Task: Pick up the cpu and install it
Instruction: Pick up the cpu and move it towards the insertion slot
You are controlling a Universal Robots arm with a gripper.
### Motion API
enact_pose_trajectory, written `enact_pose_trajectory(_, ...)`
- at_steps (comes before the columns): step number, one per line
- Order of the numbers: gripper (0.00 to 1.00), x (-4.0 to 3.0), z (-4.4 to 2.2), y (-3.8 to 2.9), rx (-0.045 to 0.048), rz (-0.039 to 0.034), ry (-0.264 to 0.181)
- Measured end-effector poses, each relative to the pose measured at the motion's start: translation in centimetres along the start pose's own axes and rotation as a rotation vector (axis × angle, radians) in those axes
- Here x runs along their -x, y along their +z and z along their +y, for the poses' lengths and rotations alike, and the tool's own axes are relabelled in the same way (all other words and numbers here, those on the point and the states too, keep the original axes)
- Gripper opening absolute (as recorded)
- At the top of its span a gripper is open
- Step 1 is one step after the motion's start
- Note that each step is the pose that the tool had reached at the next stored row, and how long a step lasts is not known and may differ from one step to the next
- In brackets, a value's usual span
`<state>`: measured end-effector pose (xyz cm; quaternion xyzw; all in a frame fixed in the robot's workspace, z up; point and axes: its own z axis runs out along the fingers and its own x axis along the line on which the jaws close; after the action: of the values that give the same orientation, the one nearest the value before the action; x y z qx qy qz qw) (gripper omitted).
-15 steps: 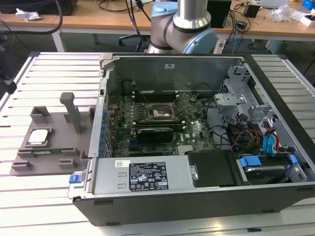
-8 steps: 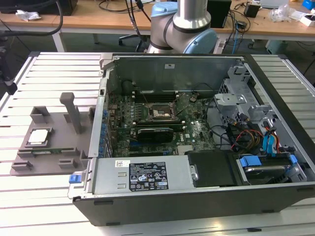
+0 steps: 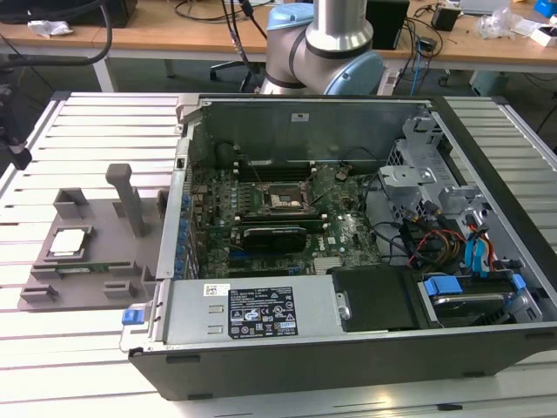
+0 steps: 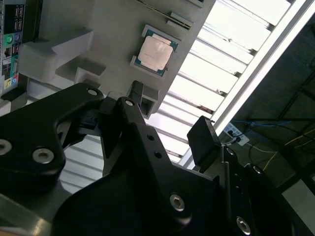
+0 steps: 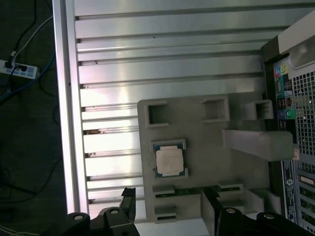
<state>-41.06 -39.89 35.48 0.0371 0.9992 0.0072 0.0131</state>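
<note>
Plainly, the cpu (image 3: 68, 242) — a small flat square chip with a silvery-grey metal top and a pale rim — lies flat in a square nest on a grey moulded holder plate (image 3: 96, 222). That plate rests on the slatted aluminium table (image 3: 104, 122), at the exterior view's left of the open black computer case (image 3: 348, 366). A grey upright post (image 3: 130, 200) stands on the plate, between the chip and the case. Inside the case, a dark square socket frame (image 3: 280, 198) sits on the green motherboard (image 3: 348, 231). In the first wrist view the black two-fingered gripper (image 5: 168, 195) hangs over the plate with its fingers spread wide and nothing between them — the chip lies beyond the fingertips, apart from both.
</note>
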Motion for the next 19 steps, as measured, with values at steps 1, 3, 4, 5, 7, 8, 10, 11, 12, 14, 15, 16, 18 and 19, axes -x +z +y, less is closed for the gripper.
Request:
enact_pose_trajectory(1,0.64,0.0,0.0,0.03,0.0,0.0,0.0)
enact_pose_trajectory(3,0.64,-0.01,0.0,0.09,0.0,0.0,0.0)
enact_pose_trajectory(4,0.64,0.0,0.0,0.13,0.0,0.0,0.0)
enact_pose_trajectory(5,0.64,-0.01,0.0,0.16,0.0,0.0001,0.0)
enact_pose_trajectory(7,0.64,-0.01,0.0,0.22,0.0,0.0,0.0)
enact_pose_trajectory(8,0.64,-0.01,0.0,0.24,0.0,0.0,0.0)
enact_pose_trajectory(10,0.64,-0.01,0.0,0.3,0.0,0.0,0.0)
enact_pose_trajectory(11,0.64,-0.01,0.0,0.32,0.0,0.0,0.0)
enact_pose_trajectory(12,0.64,-0.01,-0.01,0.36,0.0,0.0,0.0)
enact_pose_trajectory(14,0.64,-0.01,-0.01,0.42,0.0,0.0,0.0)
enact_pose_trajectory(15,0.64,-0.01,-0.01,0.44,0.0,0.0001,0.0)
enact_pose_trajectory(16,0.64,-0.01,-0.01,0.5,0.0,0.0,0.0)
enact_pose_trajectory(18,0.64,-0.02,-0.01,0.55,0.0,0.0001,0.0)
enact_pose_trajectory(19,0.64,-0.02,-0.01,0.58,0.0,0.0,0.0)
